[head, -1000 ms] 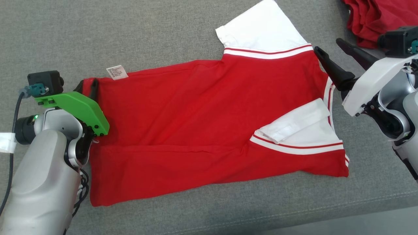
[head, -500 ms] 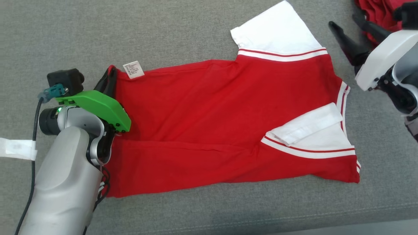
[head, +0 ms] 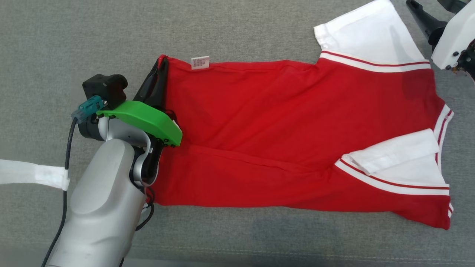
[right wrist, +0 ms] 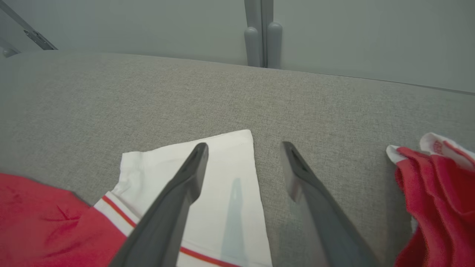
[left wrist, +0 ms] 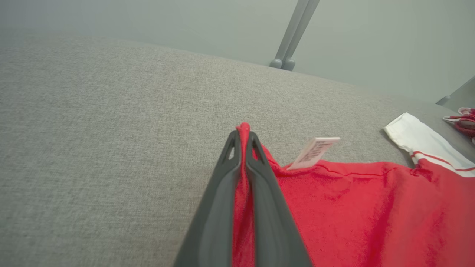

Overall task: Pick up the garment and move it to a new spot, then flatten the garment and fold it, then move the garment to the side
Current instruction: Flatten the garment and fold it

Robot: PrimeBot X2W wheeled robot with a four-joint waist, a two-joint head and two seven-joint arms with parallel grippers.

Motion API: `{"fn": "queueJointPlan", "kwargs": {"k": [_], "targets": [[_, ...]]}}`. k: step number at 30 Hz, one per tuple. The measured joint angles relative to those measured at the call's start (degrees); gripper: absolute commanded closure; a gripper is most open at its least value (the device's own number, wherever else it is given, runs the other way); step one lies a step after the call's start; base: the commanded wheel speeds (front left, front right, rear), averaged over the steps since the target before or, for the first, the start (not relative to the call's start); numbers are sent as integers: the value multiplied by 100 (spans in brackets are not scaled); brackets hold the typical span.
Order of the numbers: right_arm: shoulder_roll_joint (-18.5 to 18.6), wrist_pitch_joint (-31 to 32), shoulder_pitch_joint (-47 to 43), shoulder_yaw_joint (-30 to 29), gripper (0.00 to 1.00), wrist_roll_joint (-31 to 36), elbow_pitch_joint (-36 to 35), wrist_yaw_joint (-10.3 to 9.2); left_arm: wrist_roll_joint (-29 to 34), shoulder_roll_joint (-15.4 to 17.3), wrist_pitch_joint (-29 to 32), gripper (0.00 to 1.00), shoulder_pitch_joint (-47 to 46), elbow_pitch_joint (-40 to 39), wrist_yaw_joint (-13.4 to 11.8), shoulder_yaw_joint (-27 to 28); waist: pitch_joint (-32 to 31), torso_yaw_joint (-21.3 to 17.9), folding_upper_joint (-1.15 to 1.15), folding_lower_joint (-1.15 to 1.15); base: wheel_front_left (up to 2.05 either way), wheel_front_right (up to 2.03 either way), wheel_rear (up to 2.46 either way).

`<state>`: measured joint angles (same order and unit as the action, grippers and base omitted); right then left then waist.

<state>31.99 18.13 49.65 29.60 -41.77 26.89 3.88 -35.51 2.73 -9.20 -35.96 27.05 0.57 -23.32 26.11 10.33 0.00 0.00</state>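
A red garment with white sleeves lies spread on the grey cushion, its hem to the left and its collar to the right. My left gripper is shut on the far hem corner, pinching a ridge of red cloth beside a small white label. The far white sleeve lies flat; the near sleeve is folded over the chest. My right gripper hangs open above the far sleeve's outer edge, touching nothing.
A second red garment lies bunched on the cushion to the right of my right gripper. The grey cushion stretches wide behind the shirt; its front seam runs close below. A white strap crosses at the left.
The head camera has shifted, so the whole scene sits further right. My left gripper has closed on the hem corner. The right gripper has moved over toward the far sleeve.
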Motion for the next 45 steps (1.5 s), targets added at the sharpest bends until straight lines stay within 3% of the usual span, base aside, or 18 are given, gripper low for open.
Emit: {"fn": "queueJointPlan", "kwargs": {"k": [12,26,27,28,29,33,35,45], "targets": [[-63,219,443,43,0,97,649,-94,42,-45,-249,100,-2,-169,98,-168,456,477,0,0,0,0,0],[-114,222,803,79,0,196,1227,-87,48,-90,-347,100,-12,-167,129,-312,616,625,0,0,0,0,0],[-116,243,830,82,6,201,1260,-86,48,-91,-347,100,-13,-167,129,-316,623,631,0,0,0,0,0],[-120,268,883,102,35,204,1312,-35,48,-98,-354,100,-14,-165,129,-328,635,644,0,0,0,0,0],[-127,267,896,111,54,205,1333,-34,48,-100,-354,100,-14,-164,129,-332,640,649,0,0,0,0,0],[-153,269,957,160,76,205,1400,16,48,-107,-355,100,-16,-152,129,-332,647,650,0,0,0,0,0],[-214,268,984,224,100,207,1440,62,48,-108,-390,100,-16,-124,129,-308,639,632,0,0,0,0,0],[-458,-24,998,412,100,303,1534,211,48,-92,-448,100,-16,26,119,-141,477,412,0,0,0,0,0]]}}
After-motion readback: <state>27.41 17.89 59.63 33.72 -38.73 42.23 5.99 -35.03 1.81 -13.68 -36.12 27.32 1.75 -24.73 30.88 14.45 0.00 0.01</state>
